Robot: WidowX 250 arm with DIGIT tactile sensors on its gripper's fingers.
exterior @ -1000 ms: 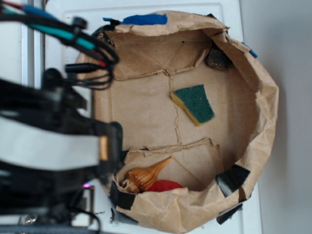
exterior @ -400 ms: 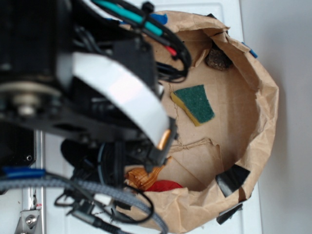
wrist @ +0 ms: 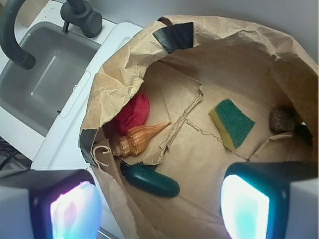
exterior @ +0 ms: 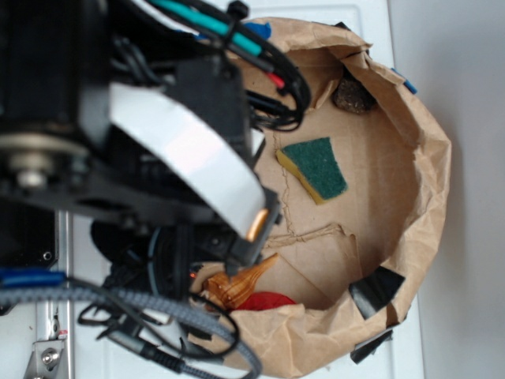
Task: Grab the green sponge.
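Green sponge (wrist: 232, 122) inside paper bag (wrist: 119, 79)

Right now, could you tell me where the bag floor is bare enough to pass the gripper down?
Bare floor lies around the green sponge, between it and the seashell. The corner with the seashell, red object and dark green elongated object is crowded; a brown lump sits beyond the sponge.
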